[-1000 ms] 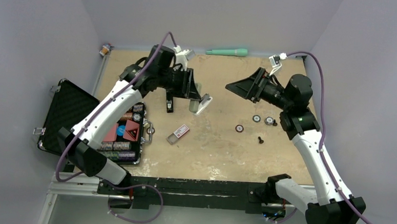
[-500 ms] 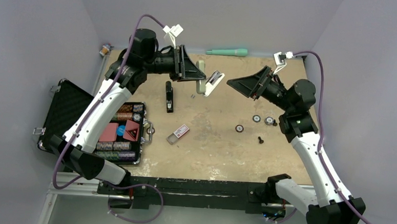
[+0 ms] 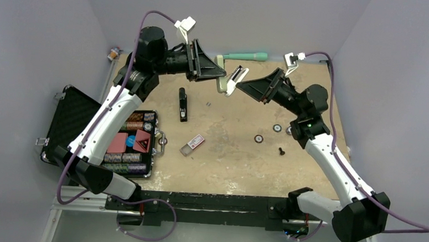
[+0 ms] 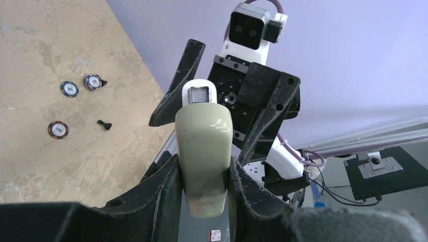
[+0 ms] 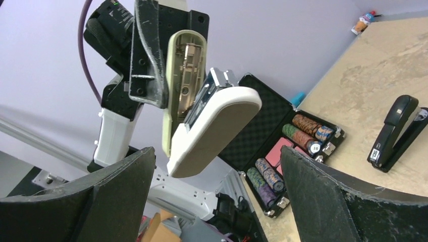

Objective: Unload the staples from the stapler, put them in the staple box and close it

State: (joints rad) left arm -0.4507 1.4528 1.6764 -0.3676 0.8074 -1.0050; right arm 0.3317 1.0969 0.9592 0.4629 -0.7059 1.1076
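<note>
Stapler (image 5: 209, 121), with a sage-green lid and white base, hung hinged wide open in the air above the far middle of the surface (image 3: 237, 166), its metal staple channel bared. The left gripper (image 4: 204, 171) held it, jaws clamped on the two sides of the green lid, so the white base swung free toward the right gripper (image 3: 246, 86). That gripper's jaws stood fully open just beside the base and touched nothing. A tiny strip of staples (image 3: 208, 104) lay on the surface below, near a black stapler (image 3: 183, 105). Whether more staples sat in the channel was too small to tell.

The step in hand looked like the right arm taking the free half. To do it well, the right jaws should come in square on the base's long sides, not on the thin metal rail, and close only once both sides are level. The left grip should not slacken, since it alone bears the stapler. Any tipping is best done over bare surface, away from the poker-chip case (image 3: 74, 119), so loose staples land where they can be found.
</note>
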